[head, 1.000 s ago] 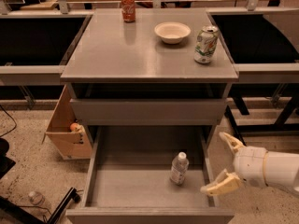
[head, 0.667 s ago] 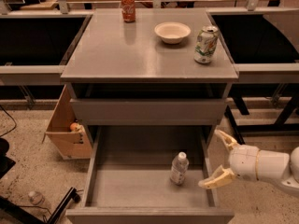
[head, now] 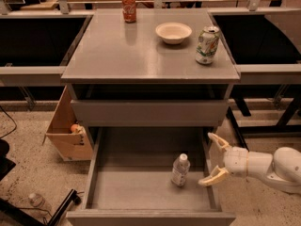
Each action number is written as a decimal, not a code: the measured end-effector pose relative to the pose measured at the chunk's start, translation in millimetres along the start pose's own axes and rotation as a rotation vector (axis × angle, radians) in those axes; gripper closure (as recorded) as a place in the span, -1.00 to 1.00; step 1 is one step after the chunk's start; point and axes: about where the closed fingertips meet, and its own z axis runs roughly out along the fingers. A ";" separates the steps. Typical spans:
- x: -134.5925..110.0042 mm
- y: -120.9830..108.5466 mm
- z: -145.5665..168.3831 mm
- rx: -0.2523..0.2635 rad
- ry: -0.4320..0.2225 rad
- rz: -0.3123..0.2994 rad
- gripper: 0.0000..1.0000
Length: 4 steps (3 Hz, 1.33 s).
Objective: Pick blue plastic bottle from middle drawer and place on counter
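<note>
While the bottle (head: 180, 170) stands upright on the floor of the open drawer (head: 131, 191), right of centre with its white cap on, your gripper (head: 206, 159) sits just to its right, over the drawer's right wall. You can see its jaws spread wide and holding nothing: the 2 pale fingers (head: 217, 141) point left toward the bottle, 1 toward the back of the drawer and 1 toward the front. The front fingertip is near the bottle but apart from it. The white arm (head: 277, 166) reaches in from the right edge, outside the cabinet. Above the drawer, the counter (head: 136, 55) carries 3 things: an orange can (head: 129, 8) at the back, a white bowl (head: 173, 32) right of centre, and a green-and-white can (head: 207, 44) near the right edge. Left of the cabinet, a cardboard box (head: 63, 133) sits on the speckled ground.
</note>
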 end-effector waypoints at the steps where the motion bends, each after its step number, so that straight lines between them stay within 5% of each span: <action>1: 23.1 1.7 17.0 -0.034 -0.020 0.003 -1.00; 4: 65.3 29.8 79.4 -0.131 -0.066 0.112 -1.00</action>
